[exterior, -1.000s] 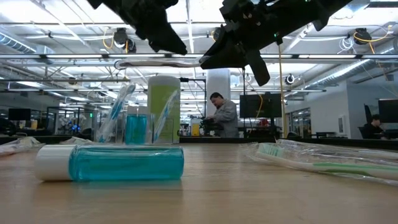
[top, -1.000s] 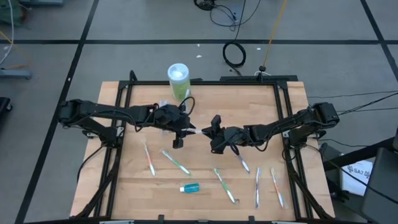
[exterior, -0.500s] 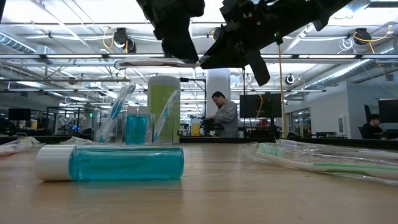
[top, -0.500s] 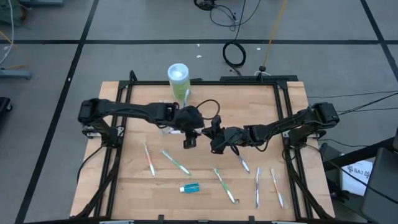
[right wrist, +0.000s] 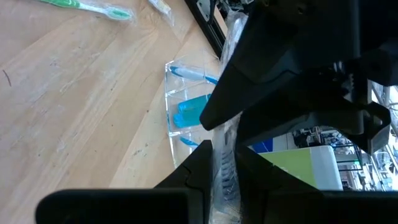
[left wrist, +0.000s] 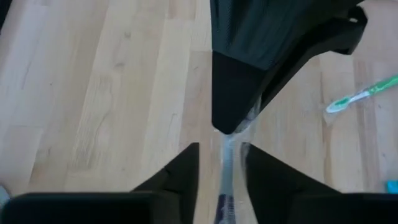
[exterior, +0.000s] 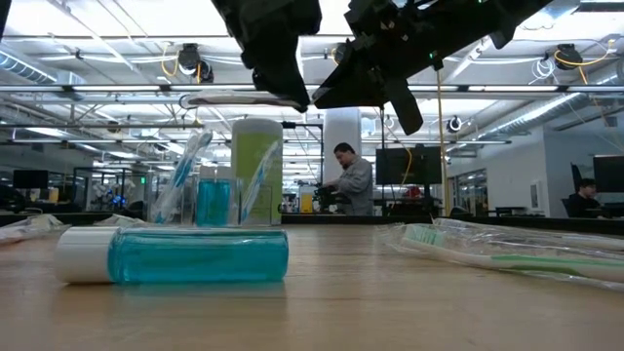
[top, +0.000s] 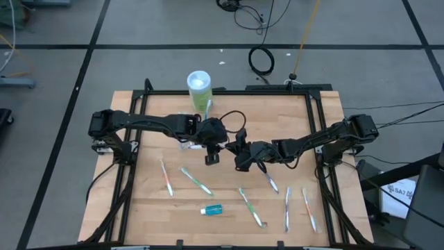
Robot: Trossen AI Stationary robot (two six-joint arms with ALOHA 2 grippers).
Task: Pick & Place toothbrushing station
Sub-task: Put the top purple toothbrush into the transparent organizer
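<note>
My left gripper (top: 220, 146) is still closing around one wrapped toothbrush (left wrist: 225, 163) that my right gripper holds above mid-table, its long axis running between us, with the cup (right wrist: 186, 115) at my ten o'clock, nearer my left arm.

1. My two arms are dark, nearly black, built of slim tube-like links joined by bulkier rounded joints.
2. The left arm (top: 149, 125) carries a thin black cable that loops free above its wrist.
3. The right arm (top: 326, 142) has a chunky, blocky shoulder housing at the table's edge.
4. The left gripper (left wrist: 221, 165) has matte black fingers that taper to flat, wedge-shaped tips.
5. The right gripper (right wrist: 224, 158) looks the same: smooth, matte black, angular fingers, no markings I can make out.
</note>
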